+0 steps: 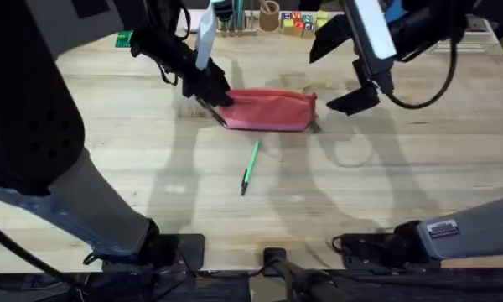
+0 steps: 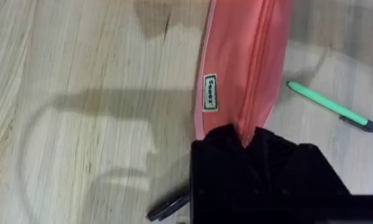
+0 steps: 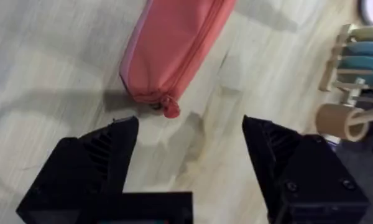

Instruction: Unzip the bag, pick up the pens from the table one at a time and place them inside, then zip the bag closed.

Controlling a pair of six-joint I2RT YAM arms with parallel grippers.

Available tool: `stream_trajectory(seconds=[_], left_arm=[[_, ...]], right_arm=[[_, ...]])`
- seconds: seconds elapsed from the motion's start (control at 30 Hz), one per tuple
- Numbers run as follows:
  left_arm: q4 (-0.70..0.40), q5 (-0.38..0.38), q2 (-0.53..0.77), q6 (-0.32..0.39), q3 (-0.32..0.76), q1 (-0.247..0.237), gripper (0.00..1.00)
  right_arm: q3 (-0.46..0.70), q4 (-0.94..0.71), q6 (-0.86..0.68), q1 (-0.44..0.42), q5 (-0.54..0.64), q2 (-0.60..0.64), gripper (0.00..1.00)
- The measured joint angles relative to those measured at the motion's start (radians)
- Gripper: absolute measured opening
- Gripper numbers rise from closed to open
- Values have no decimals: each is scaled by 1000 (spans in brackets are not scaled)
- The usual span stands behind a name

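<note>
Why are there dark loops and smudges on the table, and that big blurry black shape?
Overhead: the arms cast soft shadows on the table; the left arm's elbow looms dark and blurred. Left wrist: a looping shadow falls beside the bag. Right wrist: the fingers look soft.

Black two-finger grippers with ribbed inner faces and small screws; grey upper-arm links; dark cables; grey base housing bearing a label.

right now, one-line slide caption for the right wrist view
Right tool open above the table, poised near the zipper-pull end of the closed pink bag.
</note>
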Motion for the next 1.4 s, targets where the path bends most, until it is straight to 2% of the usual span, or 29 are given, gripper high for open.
stream_trajectory(seconds=[0.4, 0.83, 1.0, 1.23, 1.27, 1.4], left_arm=[[0, 0, 0, 0, 0, 0, 43], [0, 0, 0, 0, 0, 0, 43], [0, 0, 0, 0, 0, 0, 43], [1, 0, 0, 0, 0, 0, 43], [0, 0, 0, 0, 0, 0, 43], [1, 0, 0, 0, 0, 0, 43]], right_arm=[[0, 11, -17, 8, 0, 75, 994], [0, 27, -27, 19, 0, 104, 889], [0, 28, -30, 19, 0, 112, 742], [0, 28, -31, 24, 0, 113, 719], [0, 28, -32, 26, 0, 113, 673], [0, 26, -37, 33, 1, 113, 328]])
